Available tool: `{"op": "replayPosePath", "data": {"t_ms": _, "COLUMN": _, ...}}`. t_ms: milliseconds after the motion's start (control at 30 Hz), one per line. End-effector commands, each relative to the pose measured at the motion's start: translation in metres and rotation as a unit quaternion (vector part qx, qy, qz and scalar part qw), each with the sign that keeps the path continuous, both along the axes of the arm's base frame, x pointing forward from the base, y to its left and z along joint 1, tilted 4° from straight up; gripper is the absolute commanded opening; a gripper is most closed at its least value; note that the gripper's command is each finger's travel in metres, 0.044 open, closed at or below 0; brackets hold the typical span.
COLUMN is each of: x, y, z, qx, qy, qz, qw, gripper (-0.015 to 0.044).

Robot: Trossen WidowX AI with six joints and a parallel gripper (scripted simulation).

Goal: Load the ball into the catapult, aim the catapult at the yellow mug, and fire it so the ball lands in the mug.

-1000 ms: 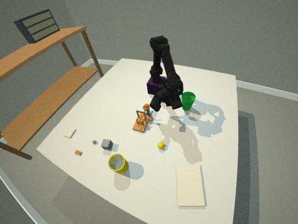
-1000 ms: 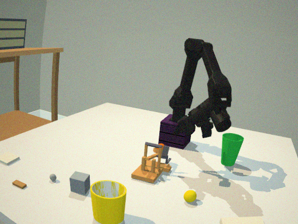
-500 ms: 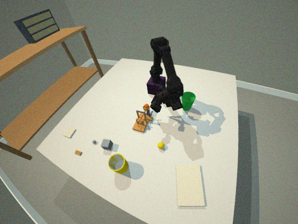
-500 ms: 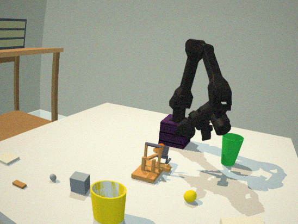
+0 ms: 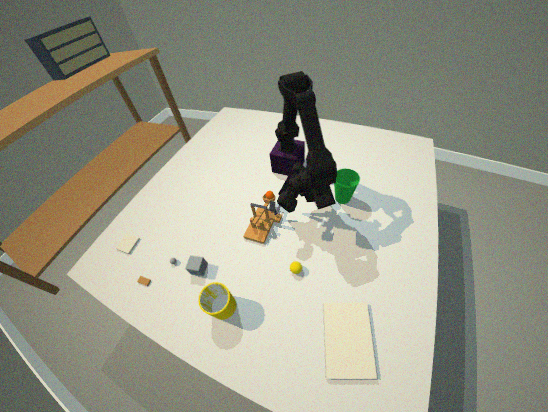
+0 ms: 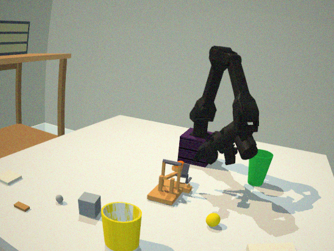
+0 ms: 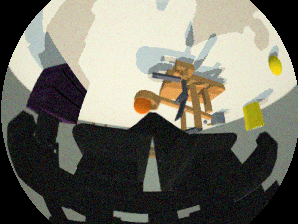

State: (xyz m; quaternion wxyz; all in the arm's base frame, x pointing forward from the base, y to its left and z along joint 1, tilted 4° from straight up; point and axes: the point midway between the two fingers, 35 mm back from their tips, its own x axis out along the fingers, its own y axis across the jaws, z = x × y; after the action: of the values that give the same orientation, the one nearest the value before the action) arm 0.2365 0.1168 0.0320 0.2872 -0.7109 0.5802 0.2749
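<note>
The orange ball [image 5: 269, 195] [image 6: 181, 161] [image 7: 142, 105] sits in the cup of the wooden catapult [image 5: 256, 234] [image 6: 161, 197] [image 7: 215, 90], at the end away from the yellow mug [image 5: 225, 311] [image 6: 122, 234] [image 7: 254, 120]. The catapult's base points roughly towards the mug's side; its exact aim cannot be told. The mug stands upright near the front table edge. My gripper [image 6: 230, 161] [image 7: 152, 115] is shut and empty, above the table beside the catapult's cup end. Its fingertips are hidden in the top view and appear apart from the catapult.
A green cup [image 5: 346, 187] [image 6: 259, 169] stands to the right of the gripper, near the purple block [image 5: 285, 160] [image 6: 186, 149]. A yellow ball [image 5: 296, 267] [image 6: 213, 220], a grey cube [image 5: 196, 266] [image 6: 89, 205], a small grey ball [image 5: 173, 261] and a cream board [image 5: 350, 342] lie towards the front.
</note>
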Motion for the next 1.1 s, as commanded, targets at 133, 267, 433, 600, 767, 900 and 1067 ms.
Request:
{"op": "replayPosePath", "data": {"t_ms": 133, "x": 0.002, "y": 0.000, "z": -0.014, "qx": -0.002, "qy": 0.000, "qz": 0.003, "qw": 1.000, "gripper": 0.0000}}
{"op": "replayPosePath", "data": {"t_ms": 267, "x": 0.002, "y": 0.000, "z": -0.020, "qx": -0.002, "qy": 0.000, "qz": 0.003, "qw": 1.000, "gripper": 0.0000}}
{"op": "replayPosePath", "data": {"t_ms": 433, "x": 0.003, "y": 0.000, "z": -0.028, "qx": -0.002, "qy": 0.000, "qz": 0.003, "qw": 1.000, "gripper": 0.0000}}
{"op": "replayPosePath", "data": {"t_ms": 600, "x": 0.003, "y": 0.000, "z": -0.037, "qx": -0.002, "qy": 0.000, "qz": 0.003, "qw": 1.000, "gripper": 0.0000}}
{"op": "replayPosePath", "data": {"t_ms": 767, "x": 0.003, "y": 0.000, "z": -0.045, "qx": -0.002, "qy": 0.000, "qz": 0.003, "qw": 1.000, "gripper": 0.0000}}
{"op": "replayPosePath", "data": {"t_ms": 900, "x": 0.003, "y": 0.000, "z": -0.051, "qx": -0.002, "qy": 0.000, "qz": 0.003, "qw": 1.000, "gripper": 0.0000}}
{"op": "replayPosePath", "data": {"t_ms": 1067, "x": 0.003, "y": -0.001, "z": -0.060, "qx": -0.002, "qy": 0.000, "qz": 0.003, "qw": 1.000, "gripper": 0.0000}}
